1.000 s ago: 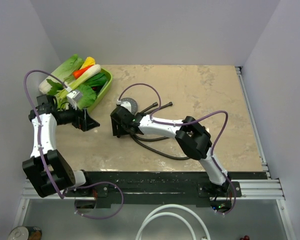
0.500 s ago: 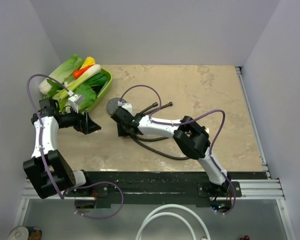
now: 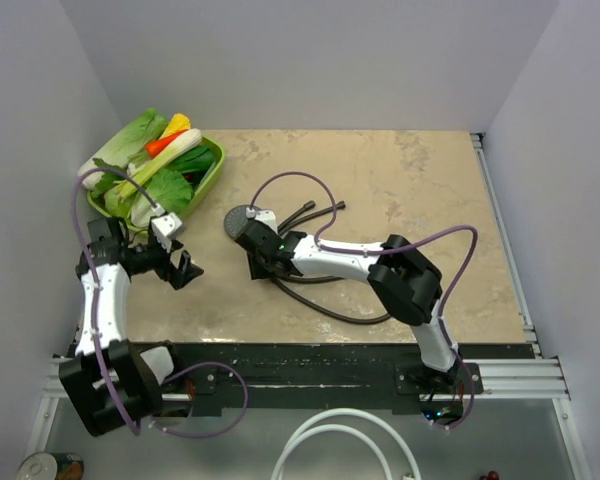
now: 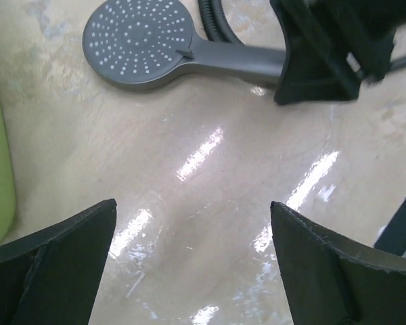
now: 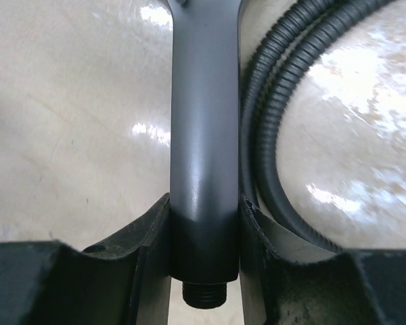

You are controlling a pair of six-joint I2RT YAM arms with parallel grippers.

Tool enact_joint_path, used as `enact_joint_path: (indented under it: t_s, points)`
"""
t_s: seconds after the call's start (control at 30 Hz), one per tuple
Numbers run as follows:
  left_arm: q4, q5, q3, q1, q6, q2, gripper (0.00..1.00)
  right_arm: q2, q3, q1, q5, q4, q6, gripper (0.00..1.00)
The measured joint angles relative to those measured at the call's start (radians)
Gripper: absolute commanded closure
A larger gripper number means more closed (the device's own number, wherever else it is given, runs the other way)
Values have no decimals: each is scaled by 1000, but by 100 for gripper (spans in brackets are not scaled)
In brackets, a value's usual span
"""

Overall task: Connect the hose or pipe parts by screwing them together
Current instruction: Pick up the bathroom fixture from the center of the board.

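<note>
Two pincers: the left pincer (image 3: 182, 268) is spread wide and empty above bare tabletop (image 3: 430, 180); the right pincer (image 5: 204, 223) is pinched on the handle (image 5: 204, 135) of the shower head (image 4: 139, 40).
Shower head: it is laid face up, left of centre. It is gripped low on the handle, so the threaded end (image 5: 204, 292) is left exposed, seemingly for a hose nut to be screwed on.
Hose: the dark corrugated hose (image 3: 325, 308) is looped under the right arm and runs close against the handle. Its ends lie just far of the arm and are not yet joined.
Edges: a green tray (image 3: 212, 170) of vegetables is set at the far left corner, near the left pincer.
Open room: the right and far tabletop are left bare. Room for turning looks tight on the handle's hose side, where the loop could be snagged.
</note>
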Motion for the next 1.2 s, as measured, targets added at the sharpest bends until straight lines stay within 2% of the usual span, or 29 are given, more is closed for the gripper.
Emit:
enact_joint_path:
  t_s: [0.2, 0.3, 0.37, 0.53, 0.73, 0.93, 1.07, 1.13, 1.2]
  points:
    - [257, -13, -247, -105, 156, -267, 2, -148, -66, -1, -34, -23, -54, 100]
    - [400, -6, -353, -188, 224, -311, 13, -218, -98, -1, -63, -17, -70, 100]
    - [455, 8, -395, -201, 286, -303, 20, -247, -121, 0, -84, -13, -74, 100]
    - [497, 47, -497, -205, 528, -332, 23, -279, -187, 13, -109, 14, -79, 100]
    - [502, 66, -595, -207, 698, -445, 26, -322, -315, 51, -112, 93, -71, 100]
    - [510, 74, -600, -214, 830, -364, 33, -339, -403, 111, -135, 181, -51, 100]
    - [513, 77, -608, -219, 909, -272, 33, -331, -402, 133, -159, 209, -45, 100]
    - [513, 77, -610, -223, 937, -244, 29, -324, -393, 139, -162, 210, -44, 100]
    - [523, 76, -614, -225, 951, -233, 20, -322, -388, 140, -167, 210, -44, 100]
